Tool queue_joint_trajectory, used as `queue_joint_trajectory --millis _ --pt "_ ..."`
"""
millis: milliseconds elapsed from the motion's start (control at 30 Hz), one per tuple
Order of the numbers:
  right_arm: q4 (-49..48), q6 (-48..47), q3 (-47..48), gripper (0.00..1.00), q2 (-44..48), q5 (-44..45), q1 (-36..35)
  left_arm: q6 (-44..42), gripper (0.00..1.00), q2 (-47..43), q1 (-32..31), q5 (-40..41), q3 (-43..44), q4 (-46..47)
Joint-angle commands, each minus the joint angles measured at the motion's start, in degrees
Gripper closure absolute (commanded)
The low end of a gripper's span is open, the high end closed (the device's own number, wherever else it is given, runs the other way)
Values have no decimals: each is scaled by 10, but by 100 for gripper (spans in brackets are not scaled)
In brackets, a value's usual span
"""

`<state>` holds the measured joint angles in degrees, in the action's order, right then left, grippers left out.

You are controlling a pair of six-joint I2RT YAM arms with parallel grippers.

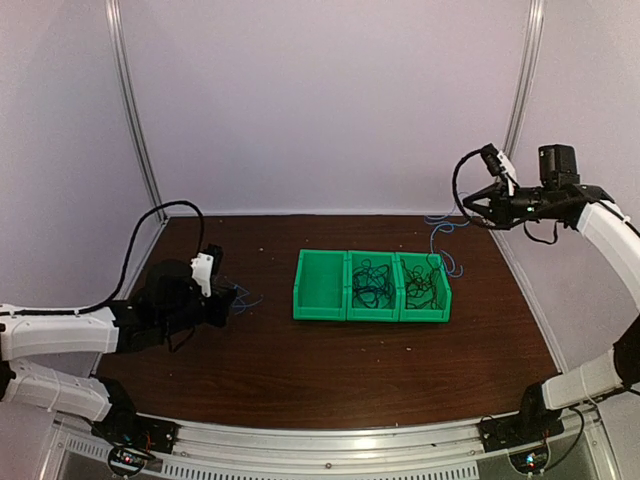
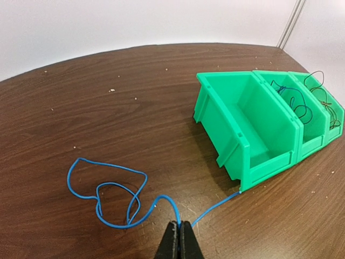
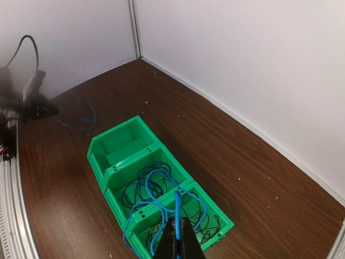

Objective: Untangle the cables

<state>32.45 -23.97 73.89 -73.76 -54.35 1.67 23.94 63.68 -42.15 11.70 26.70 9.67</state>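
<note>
My left gripper point(image 2: 179, 225) is shut on a thin blue cable point(image 2: 108, 186) that lies in loose loops on the table left of the green bins point(image 2: 237, 145). One end of it stops short of the nearest bin. In the top view this gripper point(image 1: 226, 300) is low at the table's left. My right gripper point(image 3: 178, 226) is shut on another blue cable point(image 3: 153, 181) and holds it high above the bins. Its loops hang down over the middle and right bins. Dark cables point(image 3: 132, 191) lie tangled in those two bins. In the top view the right gripper point(image 1: 478, 208) is raised at the back right.
Three joined green bins point(image 1: 322, 300) stand mid-table; the left one holds nothing. White walls with metal posts point(image 1: 135, 120) close the back and sides. Small crumbs dot the brown table point(image 1: 300, 370).
</note>
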Motion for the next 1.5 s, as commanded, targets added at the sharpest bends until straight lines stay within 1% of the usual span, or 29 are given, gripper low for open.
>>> queue_joint_trajectory --millis 0,100,200,333,500,700,900,1133,1300,1467 --pt "84 -77 -14 100 25 -17 -84 -10 100 -22 1 -3 37 0" --pt "127 -105 -25 100 28 -1 -172 -22 100 -24 1 1 63 -11" --pt "133 -109 -46 100 31 31 -243 -37 100 -19 1 6 95 -17" --pt "100 -97 -97 100 21 41 -282 -58 100 4 1 -12 150 -15" --pt "38 -94 -161 100 -14 48 -296 -74 100 43 1 -49 223 3" --pt "-10 -101 -194 100 -82 48 -298 -85 100 120 -3 -152 319 17" --pt "-50 -94 -219 100 -94 65 -298 -85 100 204 -16 -212 379 23" --pt "-79 -82 -241 100 -94 100 -299 -74 100 285 -20 -236 415 30" --pt "-80 -84 -242 100 -97 110 -298 -64 100 341 -20 -243 431 28" --pt "-82 -84 -245 100 -93 111 -298 -60 100 376 -19 -215 433 27"
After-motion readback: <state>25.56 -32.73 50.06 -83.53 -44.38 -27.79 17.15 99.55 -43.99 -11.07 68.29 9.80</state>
